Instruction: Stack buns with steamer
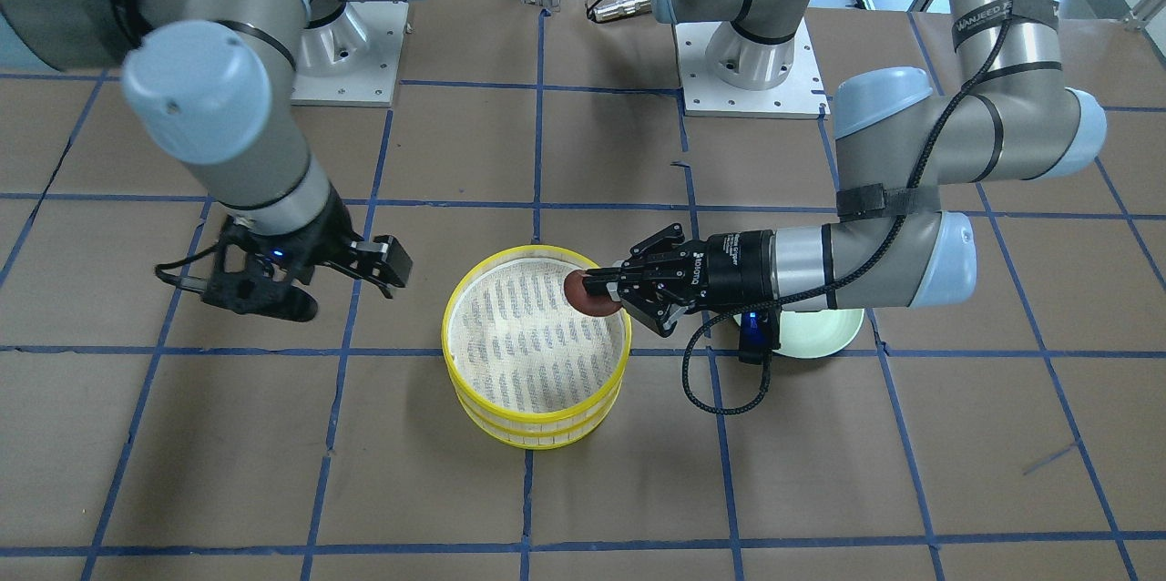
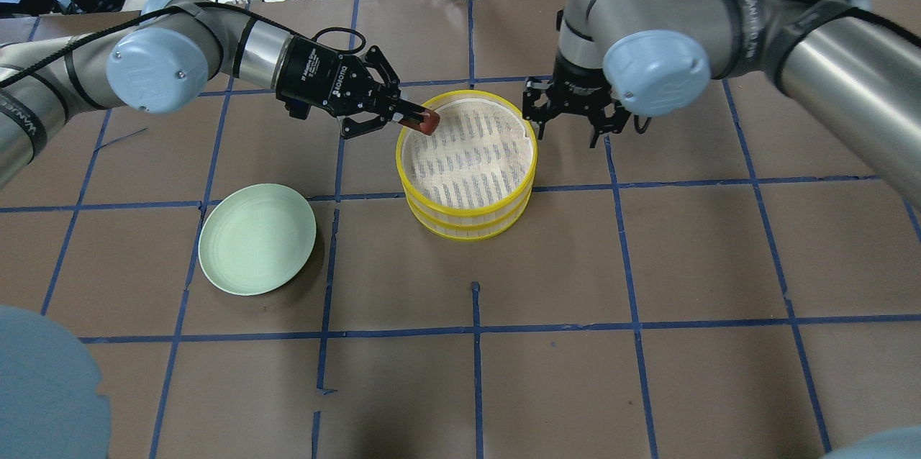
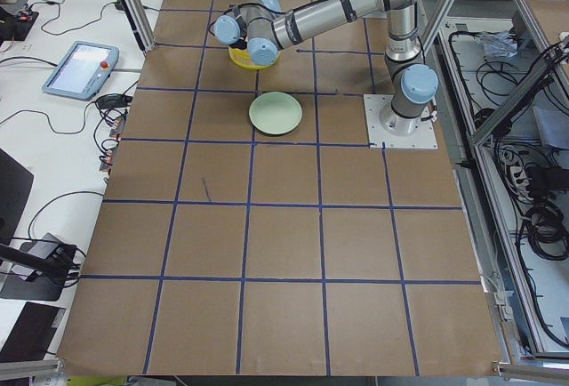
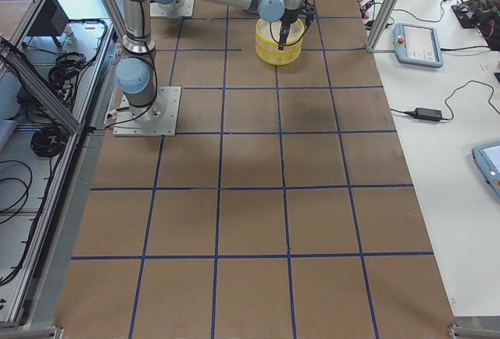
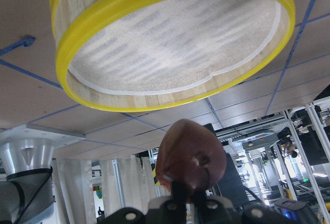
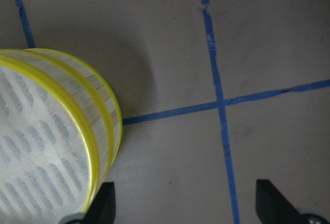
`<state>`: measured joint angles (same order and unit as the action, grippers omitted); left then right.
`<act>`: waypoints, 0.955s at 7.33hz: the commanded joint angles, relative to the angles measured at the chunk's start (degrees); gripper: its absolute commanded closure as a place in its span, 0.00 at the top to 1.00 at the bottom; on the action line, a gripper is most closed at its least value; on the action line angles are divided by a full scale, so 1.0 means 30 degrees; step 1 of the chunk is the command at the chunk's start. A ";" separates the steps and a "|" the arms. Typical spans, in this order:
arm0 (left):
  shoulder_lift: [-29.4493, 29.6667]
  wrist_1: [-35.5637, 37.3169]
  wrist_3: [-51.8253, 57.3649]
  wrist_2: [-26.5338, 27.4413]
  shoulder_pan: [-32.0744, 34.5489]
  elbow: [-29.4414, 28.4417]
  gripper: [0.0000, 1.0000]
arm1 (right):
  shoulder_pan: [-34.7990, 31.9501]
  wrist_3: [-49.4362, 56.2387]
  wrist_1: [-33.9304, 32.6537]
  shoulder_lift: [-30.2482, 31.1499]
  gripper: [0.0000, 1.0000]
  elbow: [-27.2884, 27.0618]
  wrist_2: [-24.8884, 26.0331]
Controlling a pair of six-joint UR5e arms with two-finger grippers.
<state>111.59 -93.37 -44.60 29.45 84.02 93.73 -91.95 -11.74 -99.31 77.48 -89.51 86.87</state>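
The steamer (image 2: 468,218) is two yellow-rimmed bamboo trays stacked, and the cloth liner of the top tray is bare. My left gripper (image 2: 419,119) is shut on the dark red-brown bun (image 2: 429,122) and holds it just over the top tray's rim on the robot's left side. The bun also shows in the front view (image 1: 579,291) and the left wrist view (image 5: 191,154). My right gripper (image 2: 572,129) is open and empty, beside the steamer's far right wall. The right wrist view shows its fingertips (image 6: 105,203) wide apart. The white bun is out of view.
An empty pale green plate (image 2: 257,238) lies on the brown table to the steamer's left and nearer the robot. In the front view the plate (image 1: 829,333) is partly hidden under my left arm. Blue tape lines grid the table.
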 commanded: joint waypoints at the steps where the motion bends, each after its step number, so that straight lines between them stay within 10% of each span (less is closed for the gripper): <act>1: 0.0070 0.0331 -0.0281 -0.0150 0.0001 0.0075 0.63 | 0.1353 0.2212 0.3585 0.1592 0.96 0.1933 0.0136; 2: 0.0070 0.0302 -0.0281 -0.0150 0.0030 0.0075 0.97 | 0.1093 0.2215 0.5342 0.2436 0.96 0.3221 0.0165; 5: 0.0041 0.0534 0.0389 0.0402 0.0030 0.0046 1.00 | 0.0214 0.2858 0.6092 0.3119 0.98 0.3410 0.1537; 7: 0.0011 0.3278 0.5193 0.9203 0.0030 0.0103 1.00 | 0.0211 0.2947 0.6150 0.3059 0.99 0.3003 0.1425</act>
<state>111.63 -87.84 -38.16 41.87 84.08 93.86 -91.21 -3.18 -81.03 86.70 -79.68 90.97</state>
